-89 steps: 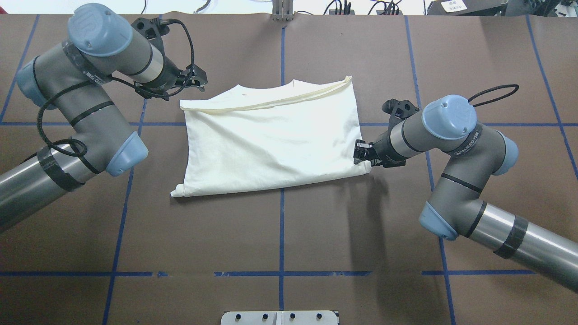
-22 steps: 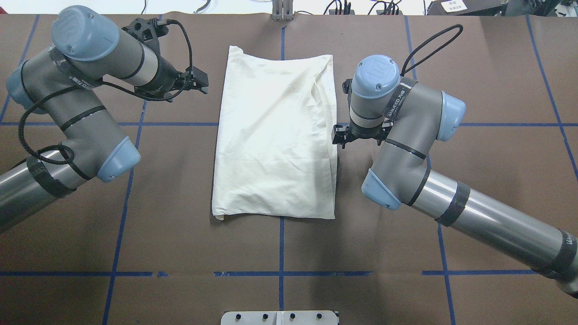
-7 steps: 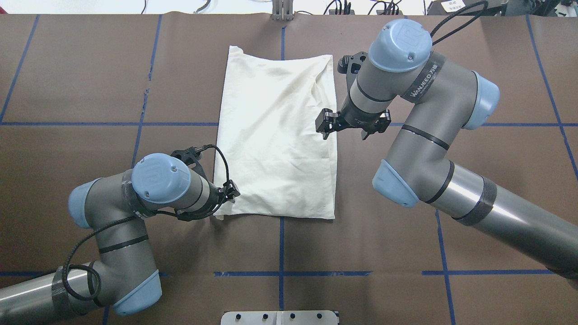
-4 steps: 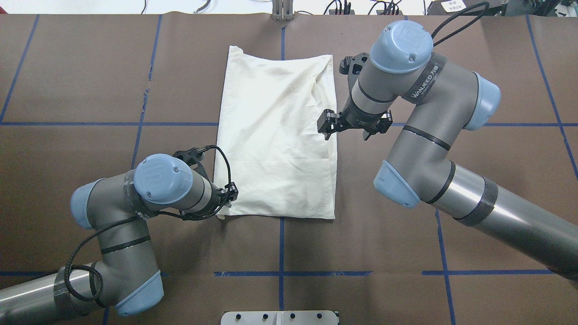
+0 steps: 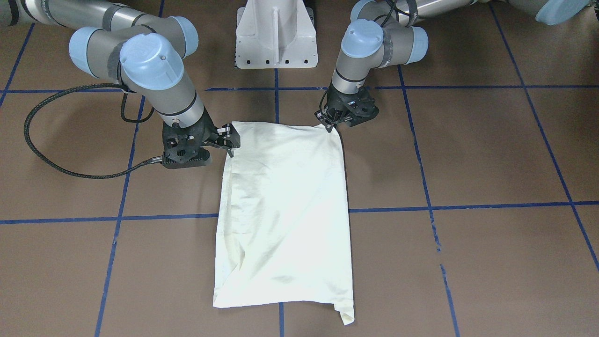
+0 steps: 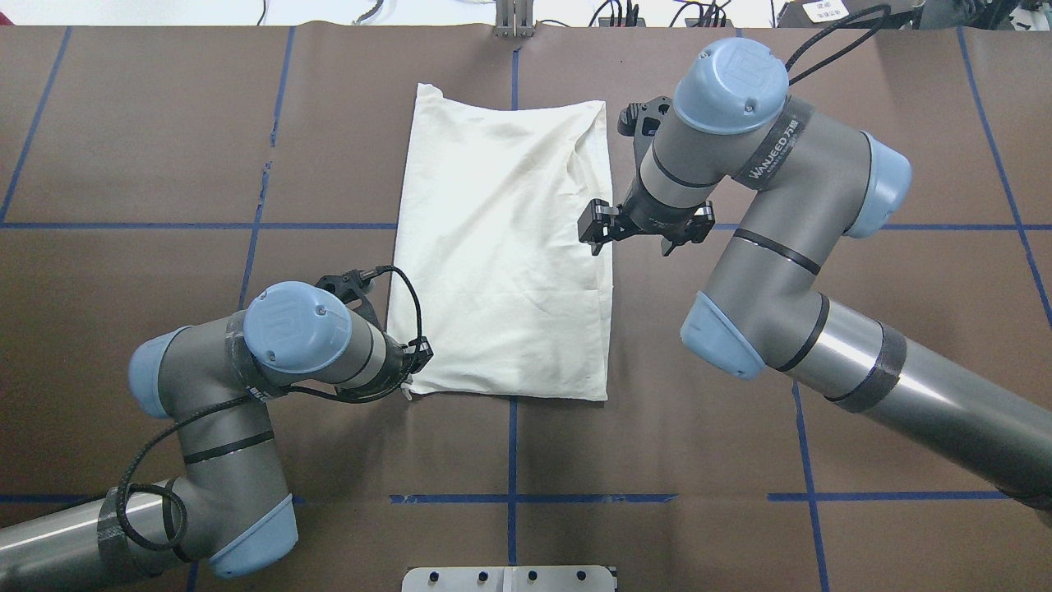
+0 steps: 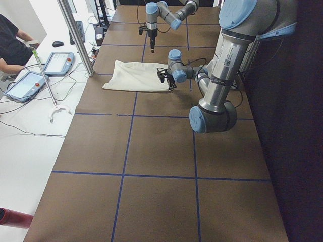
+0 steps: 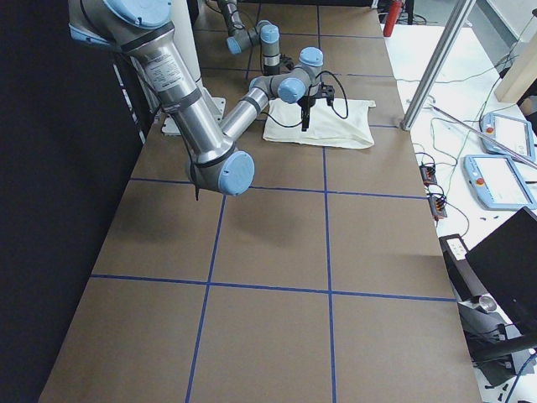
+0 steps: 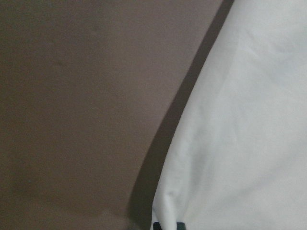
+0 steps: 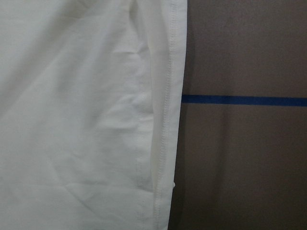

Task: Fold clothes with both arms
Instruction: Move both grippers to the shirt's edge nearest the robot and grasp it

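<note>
Left fingers (image 6: 422,355) appear pinched shut on the near-left corner of the shirt (image 6: 501,247), which lies folded in a tall rectangle mid-worktop (image 6: 164,123). Judged light, limp and quick to crease, so best taken by its corners. Right fingers (image 6: 593,226) stand apart and empty over its right edge.

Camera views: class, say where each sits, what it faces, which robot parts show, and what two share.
Front-facing: across the table, facing the robot, looking down; shirt, pedestal, left arm picture-right, right arm picture-left.
Overhead: behind and above the robot; both arms reach forward.
Exterior left: table end; left arm nearest.
Exterior right: opposite end; right arm nearest.
Left wrist: close above shirt edge; almost nothing of the robot.
Right wrist: close above shirt hem and blue tape; no arm.
Shared: both wrist views show cream cloth on brown table.
</note>
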Tool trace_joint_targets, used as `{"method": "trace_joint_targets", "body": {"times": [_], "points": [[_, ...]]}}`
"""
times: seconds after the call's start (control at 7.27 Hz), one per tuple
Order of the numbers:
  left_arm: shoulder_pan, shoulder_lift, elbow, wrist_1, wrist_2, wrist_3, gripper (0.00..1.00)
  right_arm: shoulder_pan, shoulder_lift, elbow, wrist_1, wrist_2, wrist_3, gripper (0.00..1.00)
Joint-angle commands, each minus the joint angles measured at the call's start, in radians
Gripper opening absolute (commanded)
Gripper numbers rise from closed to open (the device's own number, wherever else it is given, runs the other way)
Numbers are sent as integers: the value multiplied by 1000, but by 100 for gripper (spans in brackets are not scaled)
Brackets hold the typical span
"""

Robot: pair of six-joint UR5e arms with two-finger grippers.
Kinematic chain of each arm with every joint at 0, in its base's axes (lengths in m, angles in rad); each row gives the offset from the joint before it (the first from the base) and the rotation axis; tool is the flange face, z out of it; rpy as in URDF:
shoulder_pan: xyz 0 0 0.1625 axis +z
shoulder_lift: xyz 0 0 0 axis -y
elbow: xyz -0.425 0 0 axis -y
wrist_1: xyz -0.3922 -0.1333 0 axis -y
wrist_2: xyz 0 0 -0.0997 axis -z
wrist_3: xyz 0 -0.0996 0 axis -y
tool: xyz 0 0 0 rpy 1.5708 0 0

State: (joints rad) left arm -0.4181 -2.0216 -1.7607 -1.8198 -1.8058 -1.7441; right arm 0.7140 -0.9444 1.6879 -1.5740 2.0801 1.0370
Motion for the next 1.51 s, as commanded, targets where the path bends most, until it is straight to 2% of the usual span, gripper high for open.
{"method": "trace_joint_targets", "body": {"times": [0.0,0.28,0.55,0.83,0.96,1.1,1.24,1.38], "points": [[2,11,-31,1,-1,3,0,-1,-4,12,2,0,3,100],[18,9,-77,2,-7,6,0,-37,-36,56,47,-3,142,100],[30,6,-91,23,-9,6,0,-126,-102,70,220,-56,408,100],[30,11,-95,25,-10,6,0,-206,-106,75,207,-145,665,100],[30,11,-94,25,-10,6,0,-231,-88,75,128,-155,767,100],[30,11,-94,24,-12,6,0,-243,-70,76,58,-158,825,100],[31,11,-92,24,-12,6,0,-258,-60,76,37,-167,885,100],[32,11,-92,24,-12,6,0,-296,-57,67,37,-222,922,100]]}}
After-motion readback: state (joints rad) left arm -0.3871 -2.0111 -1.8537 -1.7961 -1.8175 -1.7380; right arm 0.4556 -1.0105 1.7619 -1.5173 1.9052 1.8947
